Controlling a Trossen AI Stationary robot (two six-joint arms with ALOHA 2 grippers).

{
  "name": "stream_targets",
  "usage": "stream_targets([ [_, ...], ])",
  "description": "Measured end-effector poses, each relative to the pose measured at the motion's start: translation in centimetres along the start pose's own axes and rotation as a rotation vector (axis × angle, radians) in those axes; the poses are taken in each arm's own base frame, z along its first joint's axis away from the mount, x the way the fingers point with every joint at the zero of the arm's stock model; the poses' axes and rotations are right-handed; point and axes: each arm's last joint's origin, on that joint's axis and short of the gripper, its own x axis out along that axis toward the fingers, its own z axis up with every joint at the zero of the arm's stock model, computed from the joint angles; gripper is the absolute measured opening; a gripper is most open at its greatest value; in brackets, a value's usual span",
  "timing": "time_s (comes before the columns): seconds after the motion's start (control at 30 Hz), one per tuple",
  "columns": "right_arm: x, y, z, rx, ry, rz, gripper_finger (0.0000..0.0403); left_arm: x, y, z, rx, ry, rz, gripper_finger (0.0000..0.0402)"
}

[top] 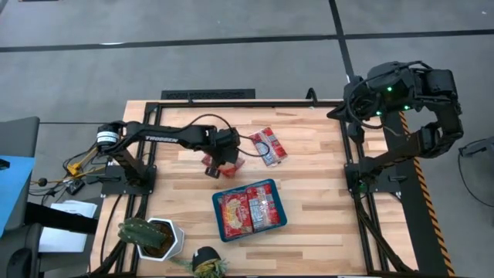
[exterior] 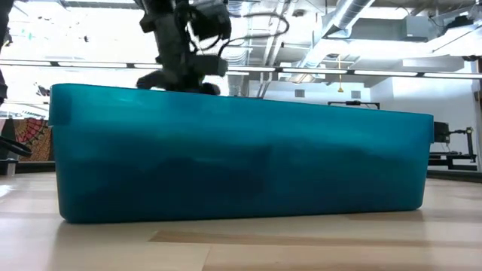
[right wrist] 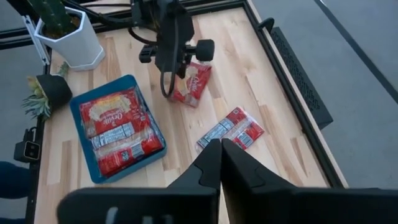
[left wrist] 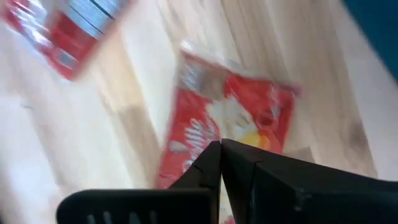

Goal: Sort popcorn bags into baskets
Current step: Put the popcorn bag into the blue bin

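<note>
Baskets here come down to one teal tray (top: 270, 188), which we take as our landmark; it holds two popcorn bags (top: 248, 210) side by side, filling it rim to rim. Bare wood lies open all round the tray. Beyond its far rim, near it, the left gripper (top: 224, 158) hangs over a loose red bag (right wrist: 191, 83), fingers closed tip to tip, gripping nothing. Another loose packet (top: 268, 145) lies farther off past that. "TROSSEN" reads on the left arm (top: 166, 137). The right gripper (right wrist: 220, 149), fingers together, waits well apart, at the table's edge.
</note>
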Motion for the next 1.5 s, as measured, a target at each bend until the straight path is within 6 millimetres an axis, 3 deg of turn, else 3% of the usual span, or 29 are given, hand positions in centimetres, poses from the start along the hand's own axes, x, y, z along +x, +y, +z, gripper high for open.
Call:
stream_targets([
  [0.17,-0.6,0.1,-0.3,-0.006,-0.015,0.006,0.0016,-1.6,0.9,1.2,-0.047,-0.049,0.037,0.0],
  [0.37,-1.0,0.4,-0.5,-0.023,-0.024,0.029,0.0025,-1.4,2.2,0.3,-0.173,-0.053,0.009,0.0013],
  [0.5,-1.0,0.6,-0.5,-0.032,-0.024,0.041,0.0043,-1.4,3.1,-0.5,-0.112,-0.043,0.0,0.0057],
  [0.73,-0.9,0.6,-0.5,-0.028,-0.021,0.04,0.0049,-0.9,4.0,-1.6,-0.073,-0.045,-0.037,0.0177],
  [0.87,-0.9,0.5,-0.5,-0.023,-0.023,0.017,0.0047,0.8,3.6,-2.2,-0.069,0.015,-0.08,0.0224],
  [1.0,-0.9,0.4,-0.4,-0.021,-0.025,-0.004,0.0046,2.9,3.5,-2.2,-0.038,0.041,-0.101,0.0241],
  [1.27,-0.9,0.4,-0.4,0.02,-0.027,-0.021,0.0046,6.7,3.6,-2.8,-0.036,0.108,-0.125,0.0241],
  [1.5,-0.9,0.4,-0.4,0.033,-0.027,-0.02,0.0046,8.1,3.1,-3.3,-0.031,0.177,-0.169,0.0222],
])
